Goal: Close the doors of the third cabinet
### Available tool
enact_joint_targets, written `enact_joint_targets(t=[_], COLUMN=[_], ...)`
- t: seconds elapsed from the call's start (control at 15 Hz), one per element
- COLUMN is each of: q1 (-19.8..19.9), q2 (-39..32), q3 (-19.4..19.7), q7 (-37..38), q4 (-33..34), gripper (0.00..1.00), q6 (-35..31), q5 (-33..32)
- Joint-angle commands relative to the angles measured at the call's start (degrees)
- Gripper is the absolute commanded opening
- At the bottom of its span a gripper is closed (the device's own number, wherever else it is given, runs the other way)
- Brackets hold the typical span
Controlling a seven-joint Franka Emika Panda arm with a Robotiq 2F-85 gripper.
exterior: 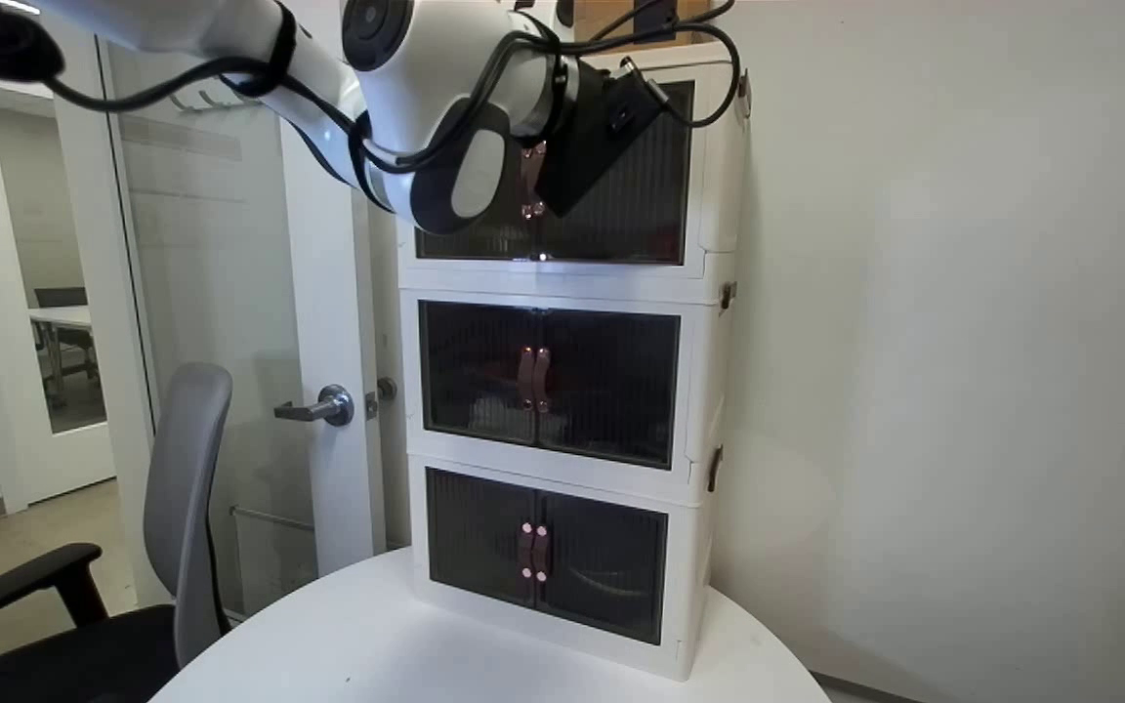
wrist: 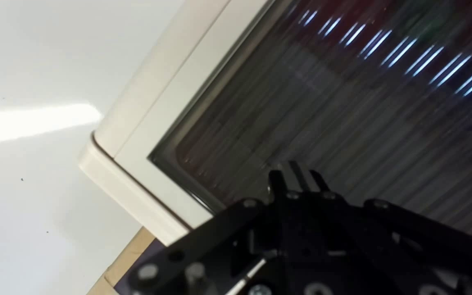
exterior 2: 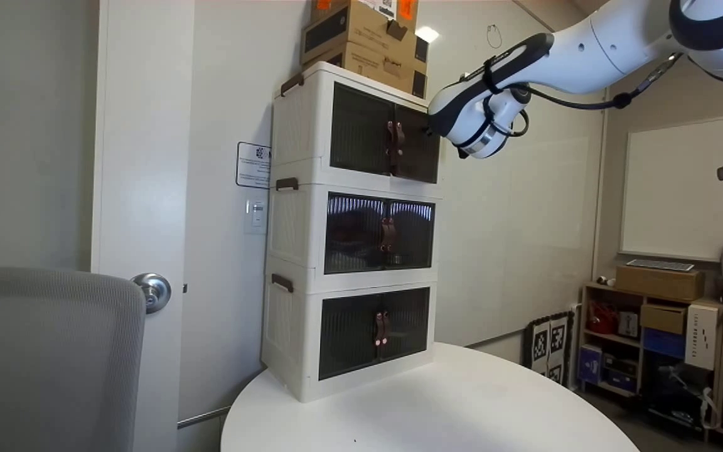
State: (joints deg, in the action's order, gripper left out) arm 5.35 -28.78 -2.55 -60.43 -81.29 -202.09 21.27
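The third cabinet (exterior: 715,186) is the top white unit of the stack, also in the other exterior picture (exterior 2: 297,129). Its dark left door (exterior 2: 361,129) sits flush in the frame. Its right door (exterior 2: 420,150) looks flush or nearly so; I cannot tell if it is fully closed. The reddish-brown handles hang side by side at the middle. In the wrist view my gripper (wrist: 299,176) is shut and empty, in front of the right door's ribbed panel (wrist: 342,135) near its upper outer corner. Contact cannot be told. The arm hides the fingers in both exterior views.
The middle unit (exterior: 704,381) and lowest unit (exterior: 689,576) have their doors shut. Cardboard boxes (exterior 2: 374,50) stand on the stack. The stack rests on a round white table (exterior 2: 462,402). A wall is close behind, and a grey chair (exterior: 187,488) stands beside the table.
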Motion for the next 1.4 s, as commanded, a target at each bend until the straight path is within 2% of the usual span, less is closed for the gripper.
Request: enact_joint_targets(t=[0.0, 0.33, 0.53, 1.07, 1.33], q1=[4.31, 12.65, 15.96, 18.58, 17.32], q2=[5.17, 10.26, 11.45, 10.16, 7.45], q3=[-5.84, -16.84, -20.15, -20.37, -20.56], q7=[5.20, 6.69, 5.67, 5.30, 4.40], q4=[-6.55, -13.55, -15.72, -16.81, -13.47], gripper=[0.00, 0.00, 0.00, 0.00, 0.00], q6=[4.43, 13.47, 17.04, 19.24, 17.69], q5=[-3.98, -1.65, 0.17, -0.02, -1.53])
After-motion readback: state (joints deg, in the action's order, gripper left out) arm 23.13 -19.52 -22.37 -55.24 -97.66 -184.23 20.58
